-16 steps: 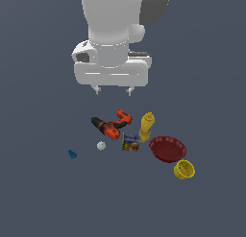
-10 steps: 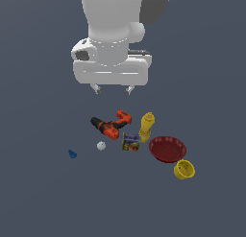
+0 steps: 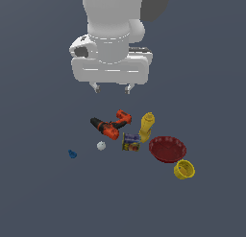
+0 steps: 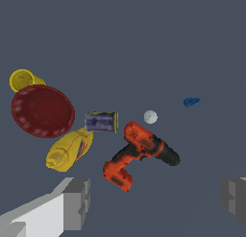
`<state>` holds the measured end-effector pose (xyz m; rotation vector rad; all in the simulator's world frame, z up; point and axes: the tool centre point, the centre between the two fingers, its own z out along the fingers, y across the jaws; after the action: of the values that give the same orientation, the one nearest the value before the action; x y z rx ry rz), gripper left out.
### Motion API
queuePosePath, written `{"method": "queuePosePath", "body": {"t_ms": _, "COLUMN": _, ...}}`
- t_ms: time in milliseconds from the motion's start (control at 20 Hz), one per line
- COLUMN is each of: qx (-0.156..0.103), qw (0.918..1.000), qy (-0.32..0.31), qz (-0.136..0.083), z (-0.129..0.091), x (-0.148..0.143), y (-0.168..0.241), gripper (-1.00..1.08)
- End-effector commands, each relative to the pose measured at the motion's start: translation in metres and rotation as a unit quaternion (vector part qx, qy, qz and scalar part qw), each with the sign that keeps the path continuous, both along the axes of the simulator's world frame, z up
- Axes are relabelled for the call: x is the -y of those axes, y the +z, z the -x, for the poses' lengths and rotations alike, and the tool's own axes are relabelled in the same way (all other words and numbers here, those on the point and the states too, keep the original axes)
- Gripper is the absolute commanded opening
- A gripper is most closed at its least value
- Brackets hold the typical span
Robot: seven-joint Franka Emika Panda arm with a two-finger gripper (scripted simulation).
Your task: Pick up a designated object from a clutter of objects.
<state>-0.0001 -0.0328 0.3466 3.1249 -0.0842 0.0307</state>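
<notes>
Yellow cup [image 3: 184,169] lies on its side at the near right end of the clutter in the exterior view, touching the red bowl [image 3: 167,149]. Its long axis is tilted and its open mouth turns toward the exterior camera. In the wrist view the cup [image 4: 22,80] sits just beside the bowl [image 4: 43,111].

The gripper [image 3: 113,89] hangs high above the far side of the clutter, well apart from the cup, with its two fingers spread and nothing between them. Below it are the drill [image 3: 111,125], the yellow bottle [image 3: 146,126] and the can [image 3: 130,141].

Compared with the earlier frames, no object has moved, and the gripper has stayed at about the same place.
</notes>
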Motion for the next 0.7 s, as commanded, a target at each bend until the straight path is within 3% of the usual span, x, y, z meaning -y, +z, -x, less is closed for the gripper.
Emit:
{"method": "queuePosePath", "body": {"t_ms": 0, "qx": 0.000, "qw": 1.0000, "qy": -0.004, "qz": 0.000, "z": -0.004, "x": -0.003, "y": -0.002, "gripper": 1.00}}
{"method": "queuePosePath", "body": {"t_ms": 650, "qx": 0.000, "qw": 0.9981, "qy": -0.062, "qz": 0.003, "z": -0.061, "x": -0.053, "y": -0.036, "gripper": 1.00}}
